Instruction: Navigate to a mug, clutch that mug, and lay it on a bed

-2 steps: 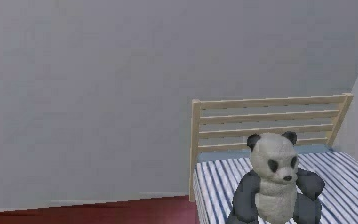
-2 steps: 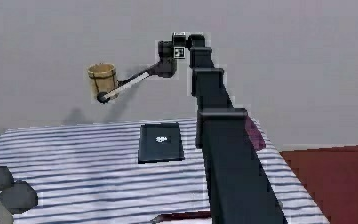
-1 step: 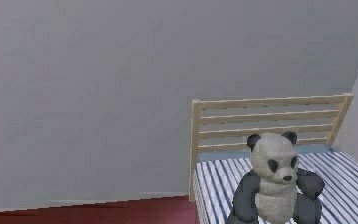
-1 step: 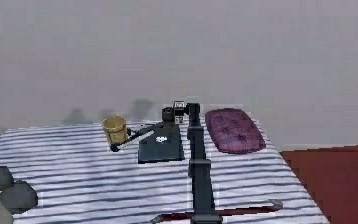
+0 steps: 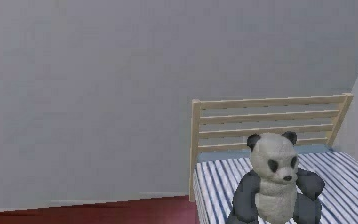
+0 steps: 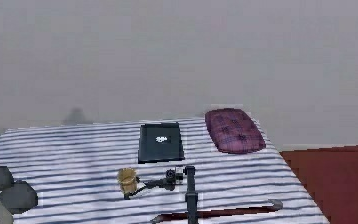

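Note:
A bed with a blue-and-white striped cover spreads across the arm side view. The same bed, with a pale wooden headboard, stands at the forward view's lower right. The arm rises from the bottom edge over the cover. At its far end is the gripper. A small tan thing, mug-sized, sits right at the fingertips against the striped cover. I cannot tell whether the gripper holds it or it rests on the bed.
A flat black tablet-like slab and a purple cushion lie on the bed beyond the gripper. A long thin bat-like stick lies near the front edge. A panda plush sits on the cover. Red-brown floor lies beside the bed, under grey walls.

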